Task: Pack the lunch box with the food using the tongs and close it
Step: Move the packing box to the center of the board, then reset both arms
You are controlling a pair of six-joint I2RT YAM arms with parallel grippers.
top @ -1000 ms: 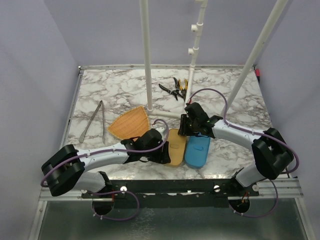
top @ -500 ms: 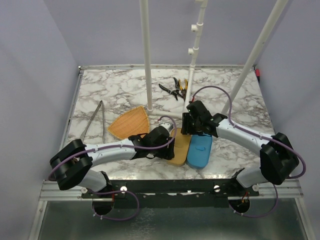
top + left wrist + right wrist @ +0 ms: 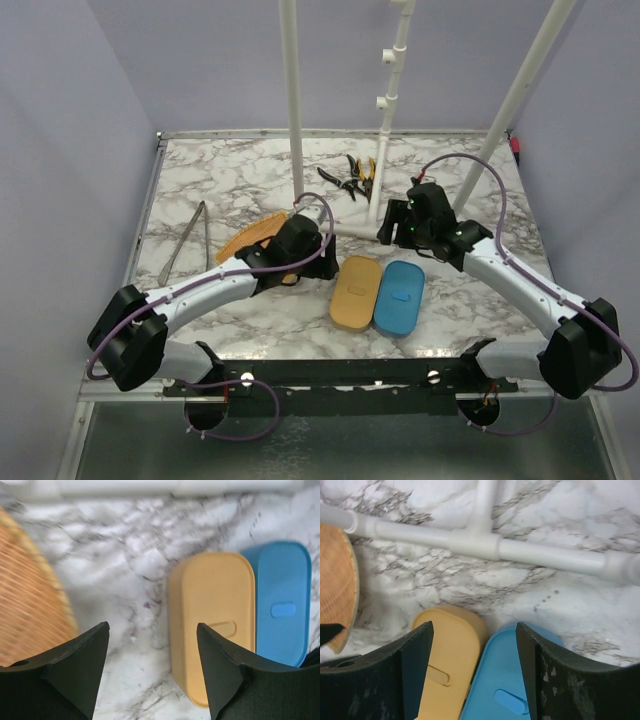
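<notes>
the left tool [image 3: 288, 243] stands wide, its two black fingers [image 3: 75, 665] well apart with marble and the left side of the yellow box showing between them and nothing held. it hangs above the worktop [image 3: 290, 325] over the near right edge of a woven fan-shaped mat [image 3: 245, 245], which fills the left side of its wrist view. just right of it lie the yellow box [image 3: 355, 293] and the blue box [image 3: 398, 297], both closed, flat on the worktop, side by side with their long sides touching, the yellow on the left; each has a small oblong tab on its lid. the right tool [image 3: 405, 225] also stands wide and holds nothing. it is off the boxes, just beyond their far ends, and its wrist view looks down between the fingers at the far ends of both boxes and the marble beyond. close by, farther still, the white pipe [image 3: 292, 120] frame has its foot lying across the worktop with uprights rising from it. the tongs [image 3: 190, 240] lie flat at the left of the worktop, beyond the mat and well apart from the boxes and both tools, joined end far, the two arms spreading toward the near side. pliers [image 3: 350, 178] with black and yellow handles lie at the far middle, behind the pipe foot.
</notes>
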